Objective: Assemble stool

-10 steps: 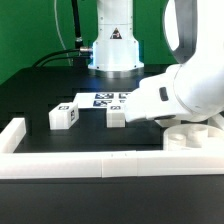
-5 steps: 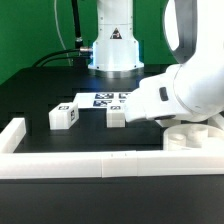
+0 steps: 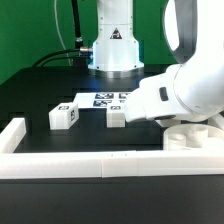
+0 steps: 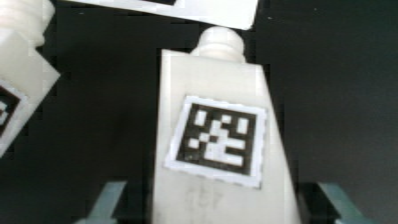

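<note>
Two tool fingers (image 4: 111, 200) flank lower end of tagged leg (image 4: 214, 120) in wrist view; tool (image 4: 219, 203) clamped on it. Leg's peg end points toward marker board (image 4: 169, 8); neighbour leg (image 4: 18, 75) just beside it, not touching. Exterior view: arm (image 3: 185, 85) hides tool. Seat disc (image 3: 192, 138) lies on desk (image 3: 40, 95) at exterior view's right, near rail (image 3: 90, 163). Loose leg (image 3: 63, 116) at exterior view's left, middle leg (image 3: 117, 117) just beside marker board. Neither is clamped one.

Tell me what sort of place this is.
Probably a robotics lab bench: a robot arm base, a black table with a marker board, and a tagged stool leg.
</note>
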